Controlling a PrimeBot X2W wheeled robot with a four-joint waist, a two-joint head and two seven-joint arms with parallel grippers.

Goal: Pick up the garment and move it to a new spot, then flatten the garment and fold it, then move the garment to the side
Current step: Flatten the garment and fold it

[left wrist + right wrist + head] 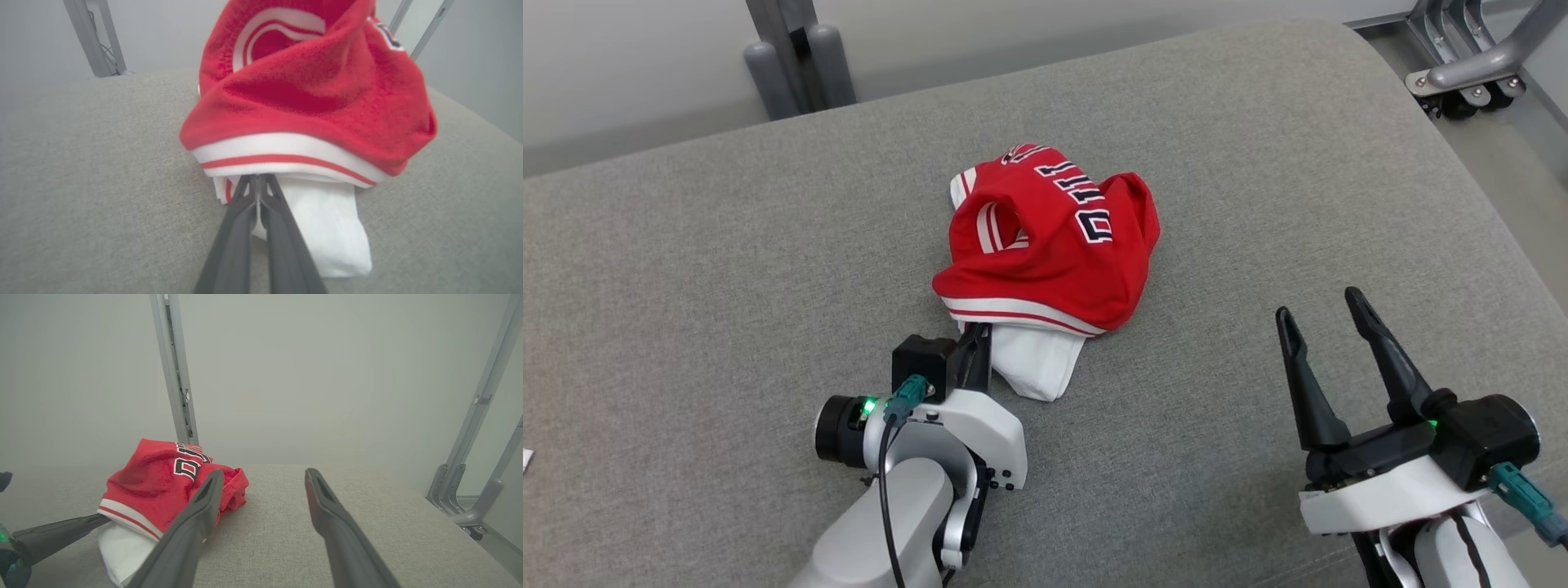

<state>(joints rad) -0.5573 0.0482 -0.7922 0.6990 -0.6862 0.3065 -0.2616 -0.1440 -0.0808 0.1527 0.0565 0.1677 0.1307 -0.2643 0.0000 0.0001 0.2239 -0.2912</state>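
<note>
A crumpled red garment [1054, 245] with white trim, dark lettering and a white inner layer lies near the middle of the grey padded surface [727, 269]. My left gripper [976, 331] reaches in from the near side, and its tips are tucked under the striped hem. In the left wrist view the garment [310, 102] bulges above the left gripper [258, 177], whose fingers are pressed together at the hem, beside the white layer. My right gripper [1319, 302] stands open over bare fabric to the right of the garment. In the right wrist view the garment [151, 477] lies left of the right gripper [265, 473].
Grey metal frame posts [792, 57] rise behind the far edge. A wheeled metal base [1462, 73] stands on the floor beyond the rounded right corner. A small white scrap [525, 459] lies at the left edge. Bare padding stretches left and right of the garment.
</note>
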